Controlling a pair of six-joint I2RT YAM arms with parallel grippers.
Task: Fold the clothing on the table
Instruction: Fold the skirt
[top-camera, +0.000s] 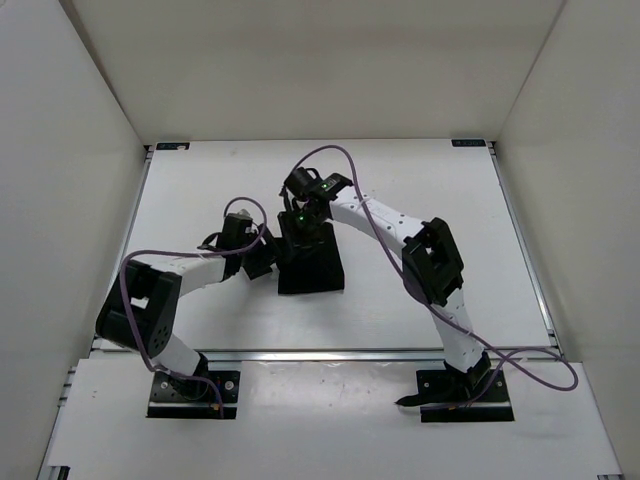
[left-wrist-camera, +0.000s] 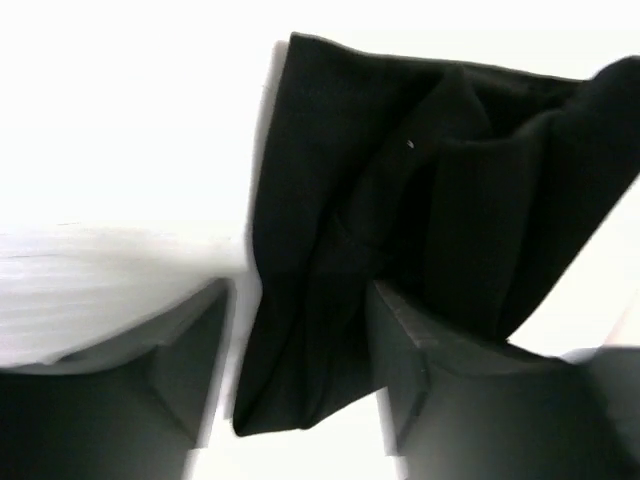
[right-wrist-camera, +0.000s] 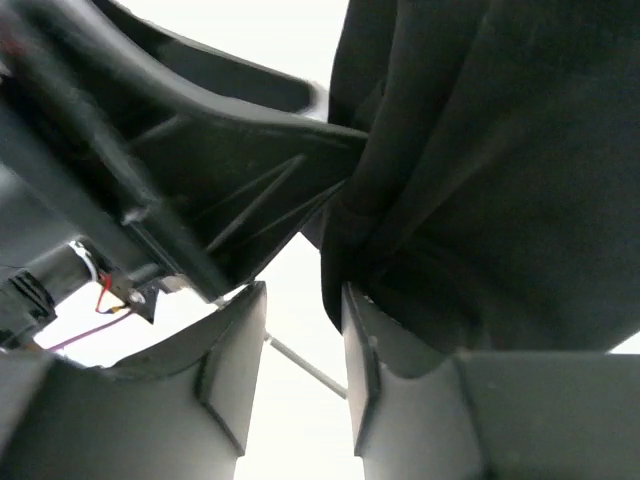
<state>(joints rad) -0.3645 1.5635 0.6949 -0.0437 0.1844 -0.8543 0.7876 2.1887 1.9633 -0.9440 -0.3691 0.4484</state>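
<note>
Position, top view: the clothing (top-camera: 312, 268) lies as a compact dark bundle near the middle of the table (top-camera: 430, 180). At its 9 o'clock edge sits the left gripper (top-camera: 262, 256); over its 12 o'clock edge, the right gripper (top-camera: 300, 222). Jaw state is unreadable from up here.

Left wrist view: the left gripper (left-wrist-camera: 300, 385) has its jaws wide apart. The clothing (left-wrist-camera: 400, 180) fills 12 to 3 o'clock, bunched in soft ridges. One lower corner trails into the gap, loose, not pinched.

Right wrist view: the right gripper (right-wrist-camera: 300, 380) has its jaws narrowly parted, with white table showing between them and nothing clamped. The clothing (right-wrist-camera: 500, 170) fills 12 to 3 o'clock, close over the finger on that side.

Judgement: this is the let-go stage of a fold, and the bundle is lumpy rather than flat. The next move calls for lifting both grippers straight clear without snagging the trailing corner, then checking whether another fold or a smoothing pass is needed.
</note>
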